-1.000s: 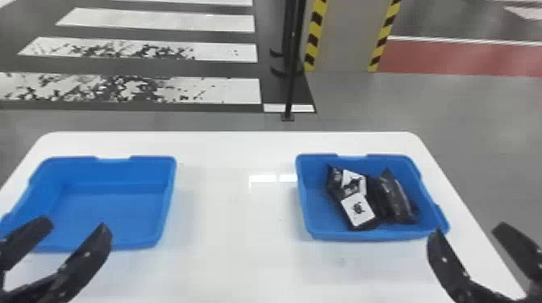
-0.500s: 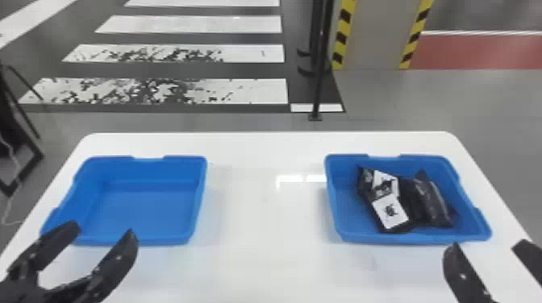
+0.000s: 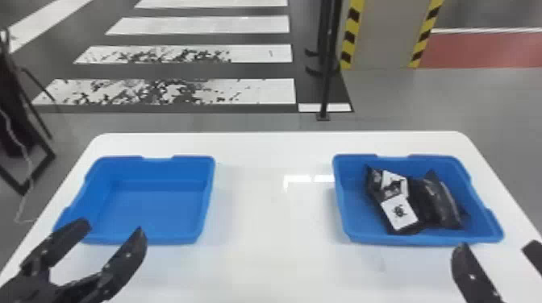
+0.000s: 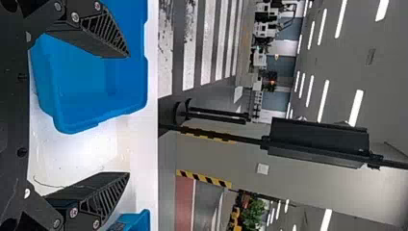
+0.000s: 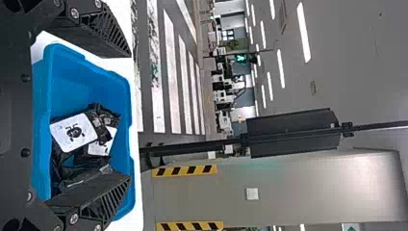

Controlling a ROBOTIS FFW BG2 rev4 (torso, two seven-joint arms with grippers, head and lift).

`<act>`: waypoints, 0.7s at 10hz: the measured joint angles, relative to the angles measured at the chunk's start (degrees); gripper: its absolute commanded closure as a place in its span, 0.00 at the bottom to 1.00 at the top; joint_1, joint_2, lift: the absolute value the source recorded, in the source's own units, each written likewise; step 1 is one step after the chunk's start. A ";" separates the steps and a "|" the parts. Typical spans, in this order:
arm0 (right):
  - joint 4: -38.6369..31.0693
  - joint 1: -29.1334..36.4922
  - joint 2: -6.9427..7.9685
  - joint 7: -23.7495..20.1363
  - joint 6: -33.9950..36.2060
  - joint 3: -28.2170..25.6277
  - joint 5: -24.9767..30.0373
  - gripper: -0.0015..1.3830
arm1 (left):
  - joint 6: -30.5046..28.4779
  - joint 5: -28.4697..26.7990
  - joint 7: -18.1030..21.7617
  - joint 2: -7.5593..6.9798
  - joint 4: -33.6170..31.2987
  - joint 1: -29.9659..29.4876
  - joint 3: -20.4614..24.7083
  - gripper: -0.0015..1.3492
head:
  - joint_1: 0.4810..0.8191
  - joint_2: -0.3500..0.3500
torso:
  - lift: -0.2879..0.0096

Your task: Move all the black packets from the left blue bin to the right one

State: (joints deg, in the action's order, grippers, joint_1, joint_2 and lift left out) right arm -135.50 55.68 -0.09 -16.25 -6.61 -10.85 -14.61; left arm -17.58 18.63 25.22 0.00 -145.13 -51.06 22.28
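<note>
Near the front edge of the left blue bin [image 3: 161, 209], my left gripper [image 3: 111, 241] stands open with nothing between its fingers; that bin holds no packets. The right blue bin [image 3: 355, 217] holds several black packets [image 3: 427, 201] with white labels, heaped together. In front of that bin is my right gripper [image 3: 500, 250], open. The left wrist view has the open left gripper [image 4: 129, 114] with the left bin [image 4: 82, 77] beyond. In the right wrist view, the packets [image 5: 74, 132] lie in the bin beyond the open right gripper [image 5: 131, 115].
Both bins rest on a white table [image 3: 270, 225], with a wide gap between them. Behind the table stands a black pole [image 3: 328, 80] on the floor. A dark stand [image 3: 20, 121] with a cable is at the far left.
The head view has swung left, so table, bins and grippers all appear farther right in it. The packets lie as before, and both grippers have stayed open.
</note>
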 measured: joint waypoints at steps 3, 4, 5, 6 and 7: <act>0.04 0.00 0.00 -0.01 -0.14 0.10 -0.21 0.10 | -0.38 0.48 0.00 0.00 -0.02 0.02 -0.55 0.17 | 0.63 0.55 | 0.50; 0.11 0.00 0.00 -0.01 -0.15 0.11 -0.33 0.10 | -0.48 0.71 0.00 0.00 -0.01 0.07 -0.64 0.17 | 0.63 0.54 | 0.50; 0.22 0.03 0.00 -0.01 -0.15 0.14 -0.60 0.10 | -0.67 0.90 0.00 0.00 0.01 0.11 -0.68 0.17 | 0.63 0.54 | 0.50; 0.21 0.10 0.00 -0.01 -0.16 0.30 -0.83 0.10 | -0.80 0.91 0.00 0.00 0.04 0.08 -0.69 0.17 | 0.63 0.54 | 0.50; 0.22 0.13 0.00 0.02 -0.16 0.63 -1.19 0.10 | -0.92 0.94 0.00 0.00 0.05 0.03 -0.69 0.17 | 0.63 0.55 | 0.50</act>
State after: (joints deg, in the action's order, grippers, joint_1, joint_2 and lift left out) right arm -135.29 55.82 -0.09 -16.23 -6.77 -10.23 -15.80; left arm -18.50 19.57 25.22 0.00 -145.08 -51.03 21.59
